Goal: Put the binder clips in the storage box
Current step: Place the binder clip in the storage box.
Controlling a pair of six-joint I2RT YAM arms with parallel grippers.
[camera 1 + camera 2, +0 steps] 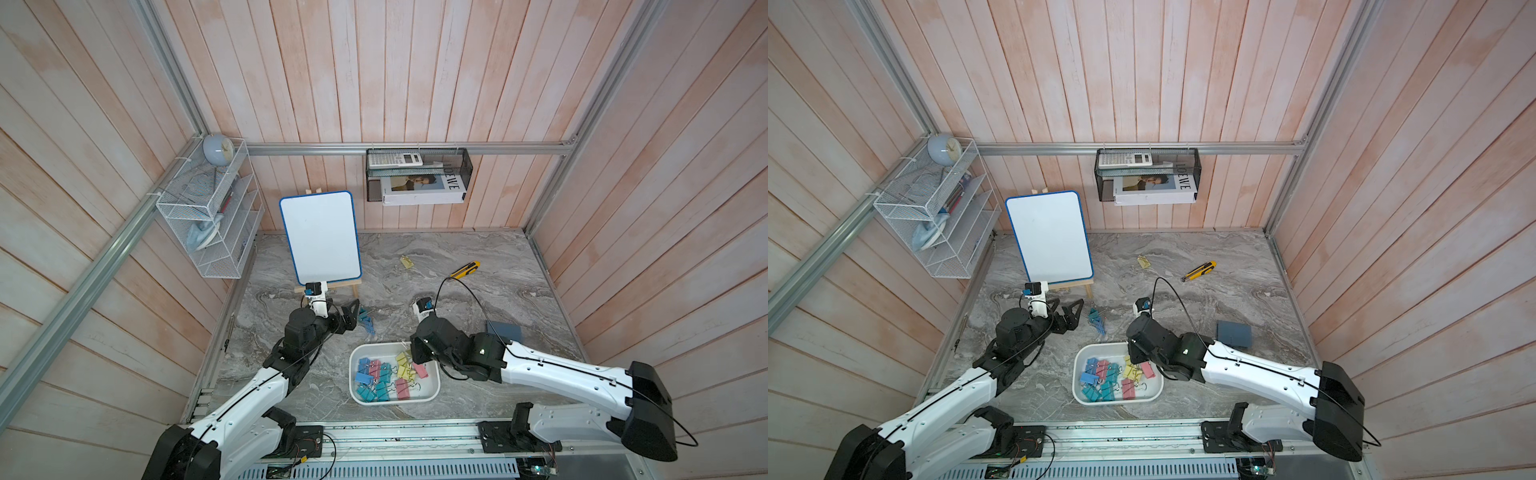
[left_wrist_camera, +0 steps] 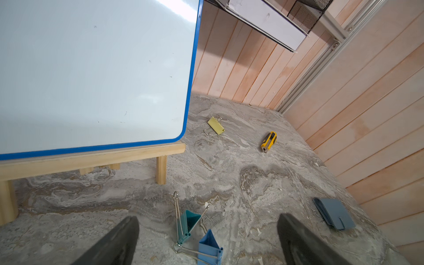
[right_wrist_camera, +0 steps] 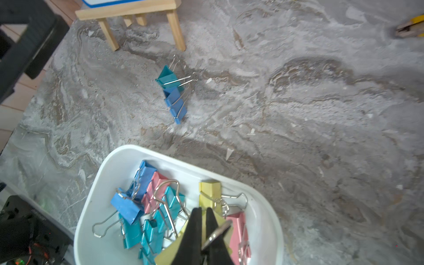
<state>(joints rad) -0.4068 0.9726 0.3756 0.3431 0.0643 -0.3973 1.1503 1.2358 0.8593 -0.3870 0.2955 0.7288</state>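
The storage box (image 1: 374, 351) (image 3: 270, 206), a white tub near the table's front, holds several pastel binder clips (image 1: 384, 380) (image 3: 146, 202). My right gripper (image 3: 203, 212) hangs over the box's far right corner, shut on a yellow binder clip (image 3: 171, 251) by its silver handle. A teal clip (image 2: 189, 223) and a blue clip (image 2: 210, 246) lie together on the table (image 1: 366, 321), left of and beyond the box. My left gripper (image 2: 207, 216) (image 1: 354, 316) stands wide open well above the table, to the left of them, touching neither. Another yellow clip (image 1: 406, 262) (image 2: 215, 125) lies farther back.
A whiteboard on a wooden easel (image 1: 320, 237) stands just behind the left gripper. A yellow-and-black utility knife (image 1: 465, 270) lies at the back right. A blue-grey wallet (image 1: 505, 330) lies right of the right wrist. A white wire rack and a black mesh basket hang on the walls.
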